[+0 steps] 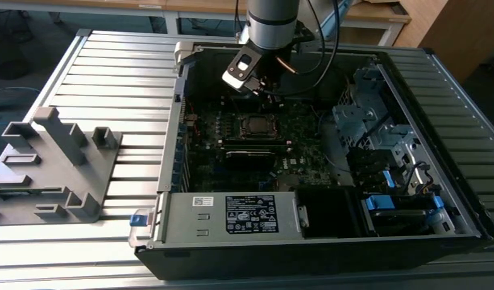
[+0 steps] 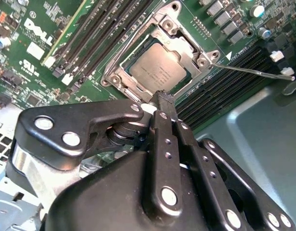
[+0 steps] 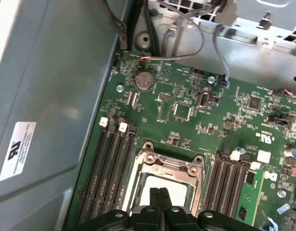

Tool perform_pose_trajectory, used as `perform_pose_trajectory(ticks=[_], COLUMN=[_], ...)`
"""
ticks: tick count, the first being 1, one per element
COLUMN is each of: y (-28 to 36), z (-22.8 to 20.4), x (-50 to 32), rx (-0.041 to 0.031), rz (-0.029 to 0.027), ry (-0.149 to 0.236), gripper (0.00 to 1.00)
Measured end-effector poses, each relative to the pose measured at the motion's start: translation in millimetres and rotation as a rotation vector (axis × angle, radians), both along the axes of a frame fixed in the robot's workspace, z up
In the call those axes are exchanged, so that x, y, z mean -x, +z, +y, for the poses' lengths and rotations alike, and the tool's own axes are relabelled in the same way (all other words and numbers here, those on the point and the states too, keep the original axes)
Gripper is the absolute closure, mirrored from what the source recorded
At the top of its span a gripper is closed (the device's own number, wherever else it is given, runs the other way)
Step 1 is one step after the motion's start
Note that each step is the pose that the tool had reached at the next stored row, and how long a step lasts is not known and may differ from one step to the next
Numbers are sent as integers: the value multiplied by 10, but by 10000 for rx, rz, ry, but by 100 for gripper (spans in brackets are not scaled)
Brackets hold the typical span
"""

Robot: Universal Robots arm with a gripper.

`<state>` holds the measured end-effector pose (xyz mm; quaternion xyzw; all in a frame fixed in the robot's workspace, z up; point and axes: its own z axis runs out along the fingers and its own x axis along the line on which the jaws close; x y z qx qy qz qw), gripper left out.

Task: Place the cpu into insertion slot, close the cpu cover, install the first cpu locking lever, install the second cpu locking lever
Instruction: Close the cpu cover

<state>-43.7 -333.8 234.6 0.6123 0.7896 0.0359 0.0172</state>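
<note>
Claw (image 2: 162,97) clenched, both fingers pressed together, nothing between them. It hangs low inside the open PC case (image 1: 311,257), tip aimed at the motherboard (image 3: 186,110).

cpu (image 2: 157,71) sits flat in the insertion slot (image 1: 258,125), directly ahead of the claw tip and a little below it. Placing looks done. cpu cover (image 2: 188,50) lies down over the chip: silver frame all round, chip top showing through the window. Claw tip is just beside the cover's nearest edge. Touching or just off it, cannot tell in either wrist view.

1 locking lever (image 2: 249,70) is clear: a thin silver rod running out from a socket corner, off to one side of the claw, across the memory slots (image 2: 220,84). It looks free, not hooked. Cannot tell where the 2nd lever sits.

Judgement: this reads as the cover/1st-lever stage. To do it well:
- Keep the claw shut so the 2 fingers act as 1 stiff pusher.
- Make contact on the metal frame or the rod only, never on the chip top or the board parts beside the socket.
- Get the cover flat on all 4 sides before a lever loads it, otherwise the chip probably takes uneven pressure.
- The rod looks thin and springy and likely slips off a narrow fingertip. Catch it near its outer end, push slowly and steadily, and keep the tip clear of the memory slots beneath.
</note>
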Motion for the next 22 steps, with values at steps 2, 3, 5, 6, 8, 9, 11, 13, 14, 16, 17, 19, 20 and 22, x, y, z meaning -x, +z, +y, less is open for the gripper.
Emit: perform_pose_trajectory(ticks=[2,3,5,6,8,9,11,13,14,16,17,19,20,22], y=[0,0,0,0,0,0,0,0,0,0,0,0,0,0], z=[0,0,0,0,0,0,0,0,0,0,0,0,0,0], x=[0,0,0,0,0,0,0,0,0,0,0,0,0,0], rx=[-1,-1,0,-1,-1,-1,-1,0,0,0,0,-1,-1,0], rz=[0,0,0,0,0,0,0,1,1,0,0,0,0,1], ry=[14,14,15,15,16,36,220,539,707,1058,1234,1598,1775,2127], gripper=[89,89,89,89,89,89,89,89,89,89,89,89,89,89])
